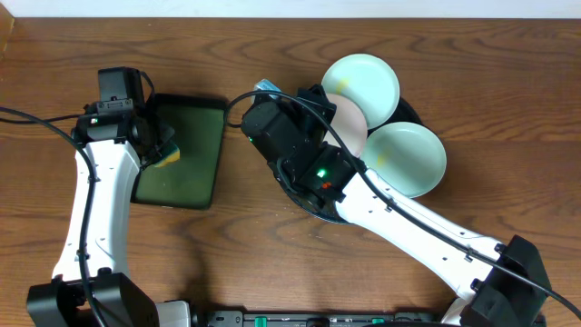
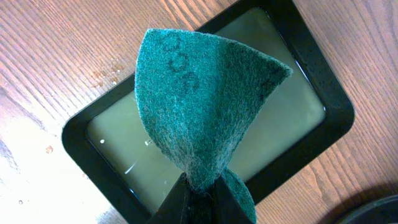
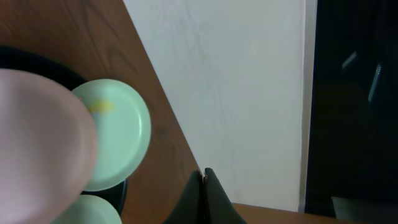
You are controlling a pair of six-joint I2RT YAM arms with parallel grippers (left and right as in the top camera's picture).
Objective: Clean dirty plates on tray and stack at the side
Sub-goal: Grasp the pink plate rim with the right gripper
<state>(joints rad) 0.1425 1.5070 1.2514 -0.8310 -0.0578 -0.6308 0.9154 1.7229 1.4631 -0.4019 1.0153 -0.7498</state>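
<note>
Three plates lie on the round black tray (image 1: pixel 414 113): a mint-green plate (image 1: pixel 361 84) at the back, a white plate (image 1: pixel 348 121) partly under my right arm, and a pale cyan plate (image 1: pixel 407 158) at the right. In the right wrist view the mint-green plate (image 3: pixel 118 140) shows a yellow smear, beside the blurred white plate (image 3: pixel 37 149) and the cyan plate (image 3: pixel 93 213). My right gripper (image 1: pixel 260 94) (image 3: pixel 204 175) is shut and empty, left of the plates. My left gripper (image 1: pixel 163 145) (image 2: pixel 202 186) is shut on a green scouring pad (image 2: pixel 205 106).
A rectangular black tray (image 1: pixel 216 150) (image 2: pixel 323 87) with greenish liquid lies on the left, under my left gripper and the pad. The round tray's edge shows in the left wrist view (image 2: pixel 379 213). The table's far edge is close behind the plates.
</note>
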